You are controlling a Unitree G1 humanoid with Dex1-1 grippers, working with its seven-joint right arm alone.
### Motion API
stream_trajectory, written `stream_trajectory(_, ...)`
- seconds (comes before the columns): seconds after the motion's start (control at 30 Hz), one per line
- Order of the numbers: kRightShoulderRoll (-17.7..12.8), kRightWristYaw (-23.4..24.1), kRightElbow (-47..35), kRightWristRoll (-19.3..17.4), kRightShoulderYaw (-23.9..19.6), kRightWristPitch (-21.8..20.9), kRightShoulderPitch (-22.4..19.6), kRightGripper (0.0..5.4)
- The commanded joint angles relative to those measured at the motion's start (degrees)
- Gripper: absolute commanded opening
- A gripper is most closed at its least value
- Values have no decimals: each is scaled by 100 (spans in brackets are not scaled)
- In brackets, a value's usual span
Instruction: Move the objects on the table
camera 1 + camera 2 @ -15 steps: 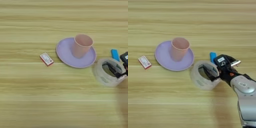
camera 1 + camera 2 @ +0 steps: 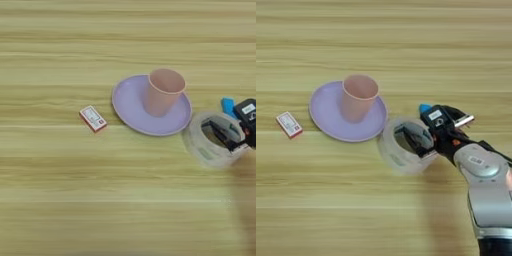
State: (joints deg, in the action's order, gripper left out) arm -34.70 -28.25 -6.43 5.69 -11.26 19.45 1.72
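Across the light yellowish wood-grain tabletop [image 2: 406, 40], taking the lilac round plate [image 2: 326, 122] as landmark, the silver forearm with its black two-fingered gripper [image 2: 423, 142] reaches in from the plate's right, one finger inside the wide roll of clear tape [image 2: 401, 150] and the jaws wide open around its wall, seemingly to drag or lift it. Just right of the plate, that roll lies flat with its hole facing up, the pale pink tapered cup [image 2: 358, 97] stands upright on the plate, mouth up, and beyond the roll the small flat bright-blue rectangular bar [image 2: 228, 106] peeks out, its long axis running away from the camera; a small red-and-white box [image 2: 289, 124] lies left of the plate.
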Motion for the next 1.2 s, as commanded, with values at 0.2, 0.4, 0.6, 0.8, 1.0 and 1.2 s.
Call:
stream_trajectory(0.2,-166,323,666,143,45,-367,-680,539)
stream_trajectory(0.4,-103,453,1221,135,83,-628,-1008,539)
stream_trajectory(0.6,-94,546,1728,112,91,-859,-1287,539)
stream_trajectory(0.8,-59,598,2318,69,126,-1136,-1639,539)
stream_trajectory(1.0,-77,750,3222,87,149,-1473,-2137,539)
stream_trajectory(1.2,-188,976,3684,178,192,-1706,-2264,539)
